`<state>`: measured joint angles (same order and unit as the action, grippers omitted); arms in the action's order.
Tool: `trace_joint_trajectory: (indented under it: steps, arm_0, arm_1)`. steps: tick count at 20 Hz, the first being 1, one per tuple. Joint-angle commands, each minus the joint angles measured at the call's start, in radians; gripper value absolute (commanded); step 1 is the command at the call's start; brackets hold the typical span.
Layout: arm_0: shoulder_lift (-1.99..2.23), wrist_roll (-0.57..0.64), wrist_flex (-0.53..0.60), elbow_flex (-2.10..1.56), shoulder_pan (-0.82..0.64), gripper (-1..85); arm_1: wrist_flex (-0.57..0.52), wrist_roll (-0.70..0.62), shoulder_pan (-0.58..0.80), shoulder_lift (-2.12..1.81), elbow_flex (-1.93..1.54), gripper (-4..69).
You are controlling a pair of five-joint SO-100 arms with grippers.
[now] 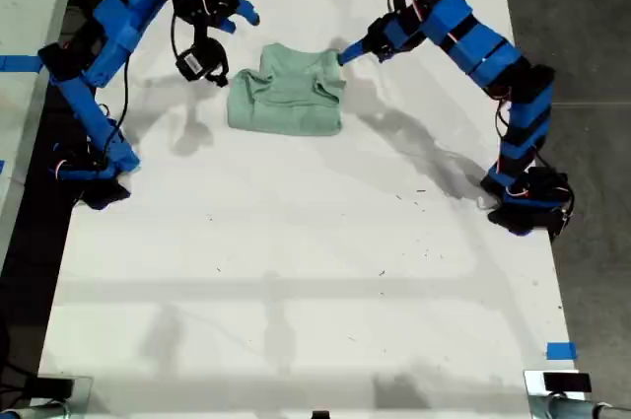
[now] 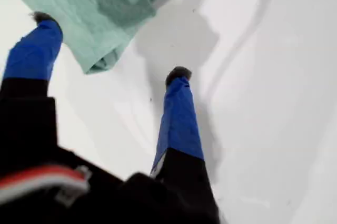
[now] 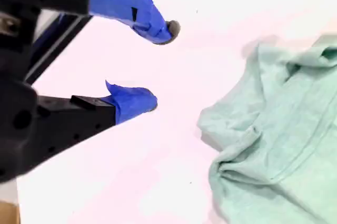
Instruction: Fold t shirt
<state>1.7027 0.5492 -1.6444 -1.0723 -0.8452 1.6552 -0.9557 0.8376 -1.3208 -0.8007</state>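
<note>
T shirt [image 1: 287,94] betw both grippers, untouched; jaws spread on first [image 2: 110,50], second [image 3: 160,66].

Near our tool, the t shirt [image 1: 287,96] is soft, matt, wrinkled cloth; the desk [image 1: 315,281] looks smooth, faintly glossy.

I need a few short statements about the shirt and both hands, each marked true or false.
1. The shirt lies on the white table. True.
2. My first hand is shut on the shirt. False: it is open at a corner of the shirt and grips nothing.
3. My second hand is open, apart from the shirt. True.
4. The shirt is spread out flat. False: it is bunched and wrinkled.
</note>
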Motion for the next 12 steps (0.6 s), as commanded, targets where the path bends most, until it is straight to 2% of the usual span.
trace_joint_trajectory:
  steps: [1, 4, 7, 9, 12]
  arm_0:
    - [0.371, -0.169, 0.002, -0.152, 0.221, 9.8]
    - [0.715, -0.422, 0.002, -0.449, 0.44, 3.5]
    - [0.811, -0.733, 0.015, -0.758, 0.73, 0.6]
    - [0.807, -0.836, 0.1, -0.94, 0.842, 0.5]
    - [0.979, -0.933, 0.169, -1.147, 0.927, 0.1]
  arm_1:
    - [0.106, 0.196, -0.137, -0.563, -0.402, 29.5]
    - [0.109, 0.466, -0.396, -1.127, -0.888, 20.7]
    - [0.08, 0.742, -0.667, -1.378, -1.293, 13.8]
    - [-0.009, 0.827, -0.77, -1.526, -1.54, 12.5]
    - [0.002, 0.93, -0.876, -1.896, -1.79, 11.4]
